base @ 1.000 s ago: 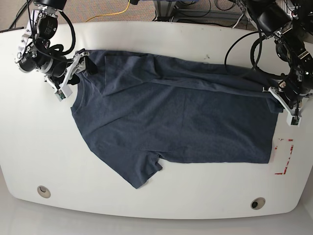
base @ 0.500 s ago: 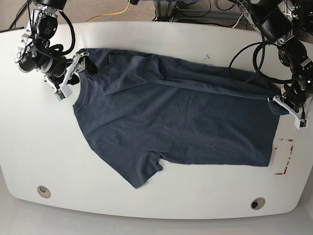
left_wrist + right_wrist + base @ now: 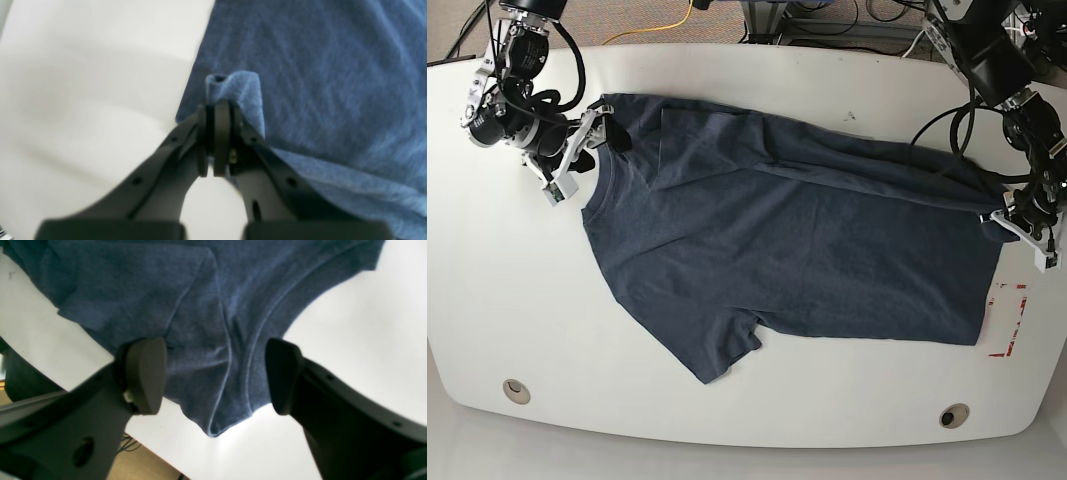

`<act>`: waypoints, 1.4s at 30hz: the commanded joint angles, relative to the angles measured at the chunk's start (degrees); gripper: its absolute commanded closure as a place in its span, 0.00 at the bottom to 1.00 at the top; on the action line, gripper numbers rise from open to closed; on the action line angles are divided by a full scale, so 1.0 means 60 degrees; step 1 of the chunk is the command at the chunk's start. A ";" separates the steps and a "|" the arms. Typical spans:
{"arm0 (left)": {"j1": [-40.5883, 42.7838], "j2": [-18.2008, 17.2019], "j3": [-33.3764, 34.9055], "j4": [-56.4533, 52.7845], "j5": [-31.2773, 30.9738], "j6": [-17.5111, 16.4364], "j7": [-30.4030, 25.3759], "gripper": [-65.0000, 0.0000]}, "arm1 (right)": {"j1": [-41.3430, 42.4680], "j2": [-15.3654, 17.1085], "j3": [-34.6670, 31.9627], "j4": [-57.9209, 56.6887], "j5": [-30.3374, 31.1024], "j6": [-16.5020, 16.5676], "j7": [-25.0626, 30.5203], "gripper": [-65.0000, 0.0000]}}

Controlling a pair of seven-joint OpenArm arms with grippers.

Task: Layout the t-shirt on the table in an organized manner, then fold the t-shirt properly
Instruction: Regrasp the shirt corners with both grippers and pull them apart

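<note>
The t-shirt [image 3: 797,240] is soft knit cloth, matt and faintly heathered, with fine stitched seams along the neckline and sleeve hem. Under it the table [image 3: 757,420] looks like a hard white laminate, smooth with a slight sheen and a few dark specks. At the t-shirt's collar, the right gripper [image 3: 215,376] has matt dark plastic fingers tipped with smooth rubbery pads [image 3: 146,373]. Beside the t-shirt's lower corner lies a red mark [image 3: 1010,320], flat like tape or paint.
</note>
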 commanded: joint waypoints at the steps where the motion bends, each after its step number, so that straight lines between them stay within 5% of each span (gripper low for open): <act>1: -0.0305 -0.0295 0.0068 0.0015 -0.0075 -0.0027 -0.0175 0.84 | 0.0035 0.0168 0.0056 0.0212 0.0203 0.0013 0.0153 0.31; 8: -0.0378 -0.0457 0.0434 0.0191 -0.0075 0.0003 -0.0175 0.23 | -0.0273 0.0153 0.0070 0.0813 0.0129 0.0013 0.0168 0.30; 10: -0.0349 -0.0500 0.0434 0.0293 -0.0075 0.0003 -0.0175 0.16 | -0.0317 0.0153 0.0173 0.0916 0.0115 0.0013 0.0168 0.30; 17: -0.0364 -0.0794 0.0449 0.0747 -0.0148 -0.0041 -0.0175 0.17 | -0.0449 0.0153 0.0598 0.0901 0.0012 0.0013 0.0168 0.30; 22: -0.0305 -0.1057 0.0419 0.1246 -0.0177 -0.0071 -0.0175 0.17 | -0.0434 -0.0067 0.0598 0.0886 -0.1013 0.0013 0.0226 0.30; 33: 0.0369 -0.1131 0.0419 0.2623 -0.0163 -0.1419 -0.0219 0.18 | -0.0463 -0.0609 0.0378 0.0725 -0.2640 0.0013 0.0930 0.30; 42: 0.0911 -0.1131 0.0419 0.3267 -0.0163 -0.1668 -0.0219 0.18 | -0.0610 -0.0785 0.0246 -0.0125 -0.2625 0.0013 0.1398 0.30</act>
